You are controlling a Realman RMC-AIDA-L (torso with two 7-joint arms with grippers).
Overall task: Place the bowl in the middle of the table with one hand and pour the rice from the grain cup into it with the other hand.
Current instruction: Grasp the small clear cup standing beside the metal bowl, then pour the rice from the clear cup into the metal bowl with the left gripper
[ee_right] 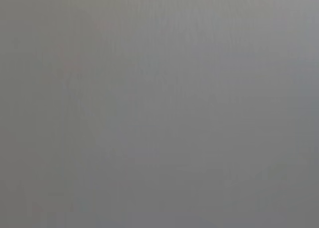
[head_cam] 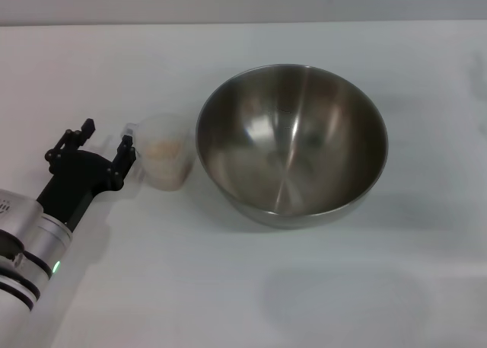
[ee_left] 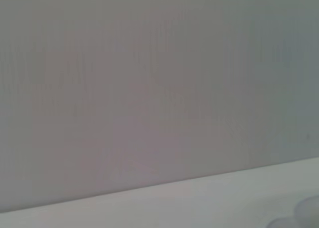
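The steel bowl stands upright on the white table, a little right of the middle, and its inside is empty. The clear grain cup stands upright just left of the bowl, with beige rice inside and its handle pointing left. My left gripper is open, low over the table just left of the cup, with one fingertip beside the handle and not gripping it. The right gripper is out of view.
The left wrist view shows a plain grey wall above the table edge and a bit of the clear cup at the lower right. The right wrist view shows a blank grey surface.
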